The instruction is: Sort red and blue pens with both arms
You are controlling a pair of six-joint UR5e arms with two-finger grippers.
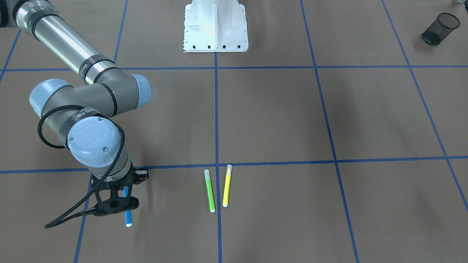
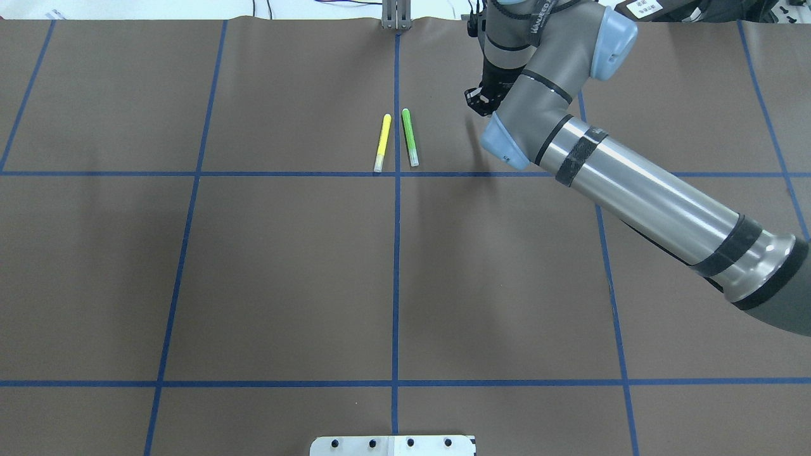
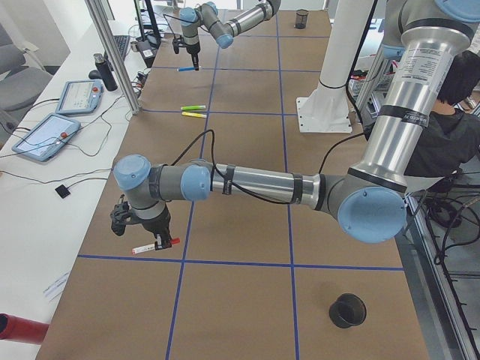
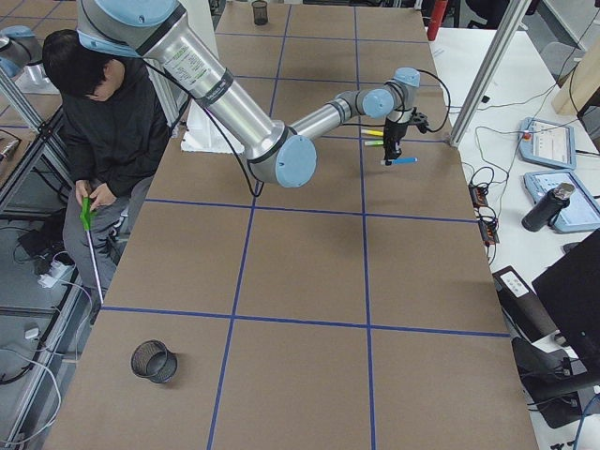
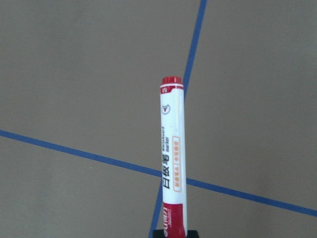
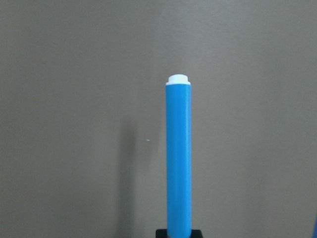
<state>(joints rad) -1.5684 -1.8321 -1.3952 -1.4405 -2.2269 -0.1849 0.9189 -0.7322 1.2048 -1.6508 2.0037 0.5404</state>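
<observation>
My right gripper [image 1: 122, 199] is shut on the blue pen [image 1: 127, 215], whose white end sticks out below the black fingers. The right wrist view shows this blue pen [image 6: 178, 158] held over bare brown table. From overhead only the right gripper [image 2: 485, 98] shows, and the arm hides the pen. In the exterior left view my left gripper [image 3: 154, 238] holds the red pen [image 3: 155, 244] level, well above the table near a blue tape line. The left wrist view shows that red pen [image 5: 172, 158], white labelled barrel and red cap, clamped at its lower end.
A green marker [image 1: 210, 190] and a yellow marker [image 1: 227, 185] lie side by side near the centre line. A black mesh cup [image 1: 440, 28] stands at the table's left end, another cup [image 4: 153, 361] at the right end. A seated person [image 4: 112, 112] is beside the white pedestal [image 1: 215, 25].
</observation>
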